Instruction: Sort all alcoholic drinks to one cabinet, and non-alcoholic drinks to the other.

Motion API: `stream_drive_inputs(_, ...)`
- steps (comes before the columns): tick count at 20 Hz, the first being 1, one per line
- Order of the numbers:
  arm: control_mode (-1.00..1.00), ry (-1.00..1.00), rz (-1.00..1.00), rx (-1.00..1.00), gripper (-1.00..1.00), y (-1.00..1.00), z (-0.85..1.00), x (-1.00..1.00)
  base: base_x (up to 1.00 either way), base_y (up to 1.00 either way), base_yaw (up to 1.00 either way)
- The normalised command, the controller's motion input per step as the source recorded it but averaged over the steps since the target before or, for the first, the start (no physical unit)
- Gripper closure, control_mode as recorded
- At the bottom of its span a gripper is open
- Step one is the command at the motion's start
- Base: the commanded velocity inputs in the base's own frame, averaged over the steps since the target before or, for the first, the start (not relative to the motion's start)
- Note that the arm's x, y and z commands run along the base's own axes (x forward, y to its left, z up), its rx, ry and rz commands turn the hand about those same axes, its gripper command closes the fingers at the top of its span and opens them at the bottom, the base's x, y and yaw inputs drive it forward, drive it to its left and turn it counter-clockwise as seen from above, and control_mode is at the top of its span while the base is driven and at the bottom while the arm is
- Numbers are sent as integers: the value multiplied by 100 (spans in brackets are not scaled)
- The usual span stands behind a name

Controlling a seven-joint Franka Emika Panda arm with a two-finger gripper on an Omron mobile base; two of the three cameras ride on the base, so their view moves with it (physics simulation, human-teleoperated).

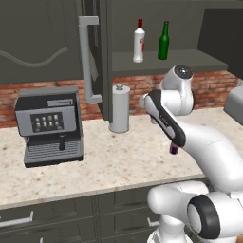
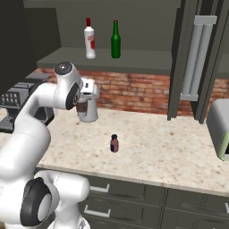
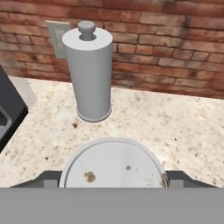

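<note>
The cup (image 3: pixel 113 164) sits between the gripper (image 2: pixel 82 107) jaws, white lid up, brown sleeve just visible in the right base view; the jaws stand wide and closed on it, held above the counter (image 2: pixel 170 147) w/ the canister (image 3: pixel 89 72) just behind it. The lid carries a few brown specks; no writing can be read on it.

The purple bottle (image 2: pixel 114 143) stands upright on the counter, dark cap on, well apart from the cup, nearer the front edge. Its label is too small to read. In the left base view it peeks out below the arm's forearm.

On the shelf (image 2: pixel 147 61) of the open cabinet (image 1: pixel 107 57), the white bottle (image 2: pixel 90 38) and the green bottle (image 2: pixel 116 40) stand upright near each other, not touching. The white one has a red cap and red label; any text there is blurred, prob. unreadable at this size.

The cabinet door (image 1: pixel 97 52) stands open, pale bar handle (image 1: pixel 87 59) vertical on it. A second door w/ a matching handle (image 2: pixel 197 58) hangs open at the right in the right base view.

A coffee machine (image 1: pixel 49 126) sits on the counter left of the canister; its panel shows small buttons, no legible brand. Brick wall (image 3: pixel 166 48) behind, w/ an outlet plate (image 3: pixel 56 37) behind the canister.
</note>
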Motion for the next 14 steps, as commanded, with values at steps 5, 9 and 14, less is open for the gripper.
stream_drive_inputs(5, -100, -4, 0, 0, 100, -7, 26, -48, 0, 0, 0)
stream_drive_inputs(9, -100, -4, 0, 0, 100, -4, 29, -44, 0, 0, 0)
stream_drive_inputs(14, -100, -2, 0, 0, 100, 0, 30, -37, 0, 0, 0)
